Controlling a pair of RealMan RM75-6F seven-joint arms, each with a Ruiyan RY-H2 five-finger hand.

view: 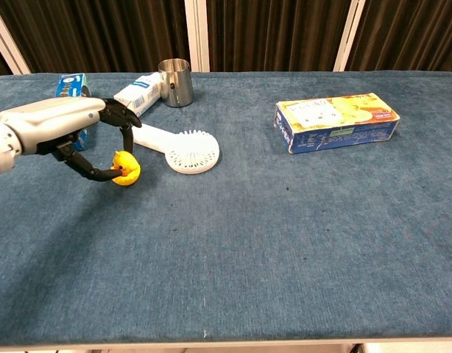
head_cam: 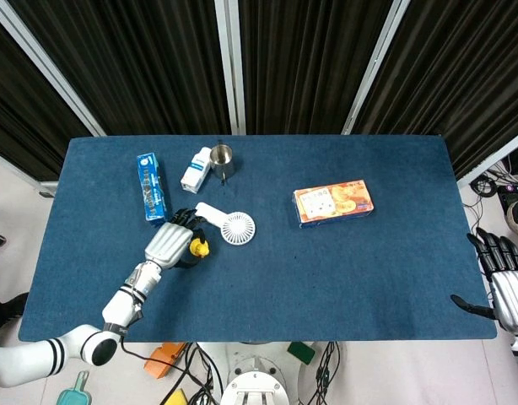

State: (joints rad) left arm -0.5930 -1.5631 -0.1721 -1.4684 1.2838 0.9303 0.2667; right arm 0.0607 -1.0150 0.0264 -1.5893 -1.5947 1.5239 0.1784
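The left hand [view: 79, 132] pinches a small yellow rubber duck [view: 122, 162] just above a shallow yellow plastic dish [view: 127, 177], beside a white handheld fan [view: 183, 149]; the right hand [head_cam: 505, 283] waits, fingers spread and holding nothing, off the table's edge.

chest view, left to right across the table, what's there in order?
left hand pinching the yellow duck over the orange cup → white handheld fan → orange snack box. The blue box, milk carton and steel cup overlap these across the back, so they are left out.
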